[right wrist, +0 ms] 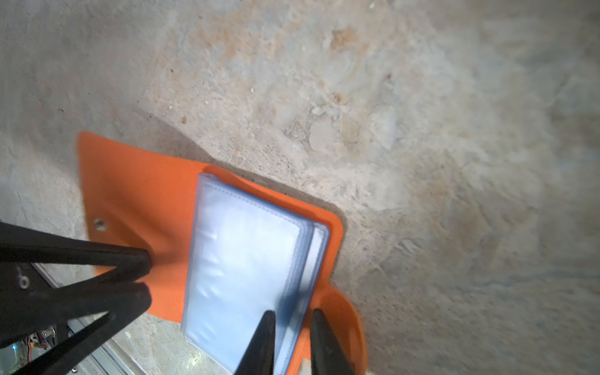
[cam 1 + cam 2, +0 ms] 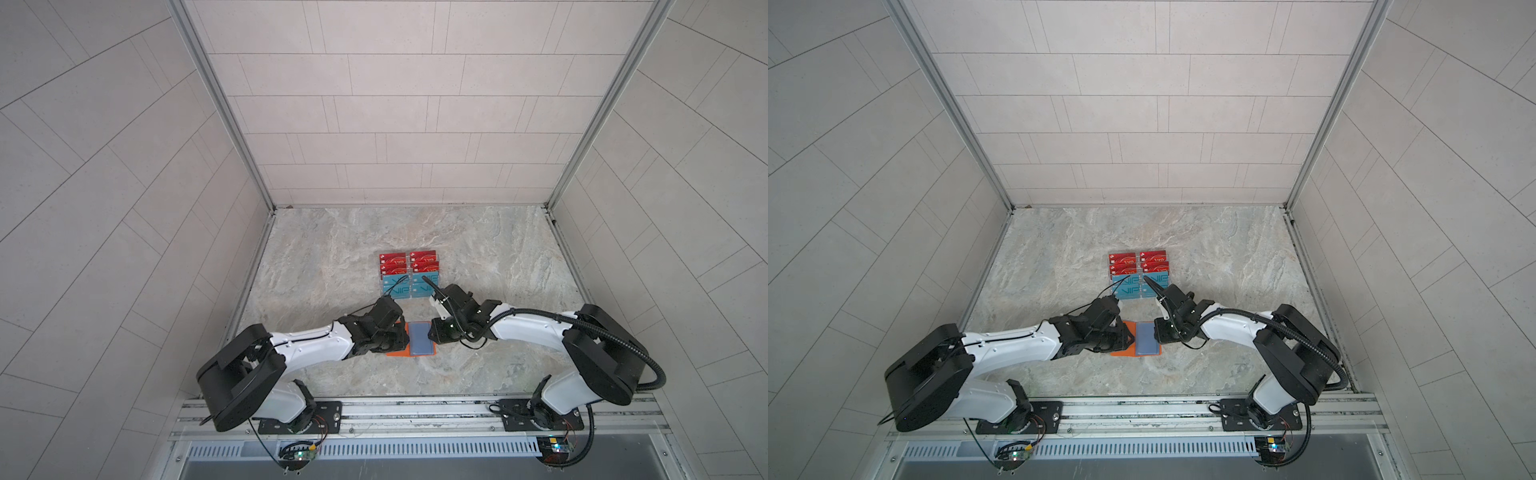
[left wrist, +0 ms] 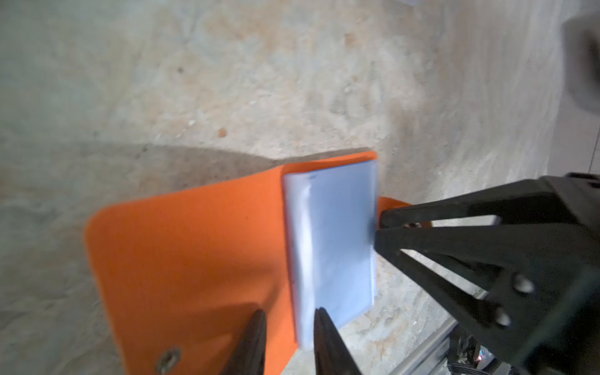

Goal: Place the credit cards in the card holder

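**Card holder** (image 2: 419,340). Orange book-style wallet, lying open and flat on the tabletop (image 2: 332,249). In both top views it sits toward 6 o'clock of the marbled surface, between the two arms.
- Long axis: 9 to 3 o'clock.
- 9 o'clock half: bare cover with the snap button (image 1: 99,224).
- 3 o'clock half: the stack of clear sleeves (image 1: 243,266), bound edge toward 9, free edges and strap tab (image 1: 344,311) toward 3.
- The top sleeve looks empty.

**Left gripper** (image 3: 289,313). Enters from 9 o'clock.
- Tips are low at the bound edge, one over the orange cover and one over the sleeve stack.
- Jaws stand a narrow gap apart with nothing clamped between them.
- They probably touch the cover, but this is not certain.

**Right gripper** (image 1: 293,312). Enters from 3 o'clock.
- Jaws are slightly parted, astride the sleeves' free edges.
- Whether they pinch a sleeve cannot be told.

**Credit cards** (image 2: 409,274). Two tiered columns at 12 o'clock of the holder, near it but apart.
- Red rows stand farther off, teal rows nearer.
- Their long axes run 9 to 3, crosswise to the sleeves.
- Neither gripper holds a card.

**Assessment.** The step in hand appears to be readying a sleeve.
- The relation that decides the next move is that the free edges face 3 o'clock, straight at the right gripper.
- That arm is therefore best placed to lift a sleeve, while the left arm steadies the cover at 9.
- For fetching a card, the right arm's wrist sits nearer the teal rows.
- Where the sleeve mouth lies is not visible.
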`<act>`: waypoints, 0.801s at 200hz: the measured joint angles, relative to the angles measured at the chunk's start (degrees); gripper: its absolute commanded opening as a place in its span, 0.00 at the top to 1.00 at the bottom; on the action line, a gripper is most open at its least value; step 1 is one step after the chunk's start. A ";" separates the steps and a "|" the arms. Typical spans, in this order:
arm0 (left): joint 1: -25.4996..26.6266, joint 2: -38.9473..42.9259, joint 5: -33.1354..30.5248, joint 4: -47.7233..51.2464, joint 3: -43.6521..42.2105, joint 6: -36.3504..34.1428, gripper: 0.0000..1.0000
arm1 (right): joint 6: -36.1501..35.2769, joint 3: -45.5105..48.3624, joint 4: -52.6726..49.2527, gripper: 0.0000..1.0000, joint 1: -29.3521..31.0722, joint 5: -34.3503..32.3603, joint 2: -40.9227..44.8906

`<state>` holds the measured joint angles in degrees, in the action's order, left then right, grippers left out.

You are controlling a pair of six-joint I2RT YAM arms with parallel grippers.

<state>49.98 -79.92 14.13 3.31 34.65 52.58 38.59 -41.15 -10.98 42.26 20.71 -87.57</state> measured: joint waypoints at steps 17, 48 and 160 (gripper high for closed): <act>-0.55 -0.11 1.05 -0.09 2.19 -0.61 0.65 | -0.24 -0.33 0.00 0.79 0.00 -0.07 -0.20; -2.23 -2.47 5.16 -1.77 3.50 -1.36 0.64 | -0.72 -0.63 0.00 0.82 0.00 -0.39 -0.70; -5.77 -9.18 13.92 -7.19 2.64 -1.73 0.64 | -0.92 -1.53 -0.02 0.83 -0.02 -0.63 -2.12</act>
<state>44.21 -89.10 28.05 -3.88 37.30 50.85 37.67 -42.68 -11.00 42.24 20.08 -89.69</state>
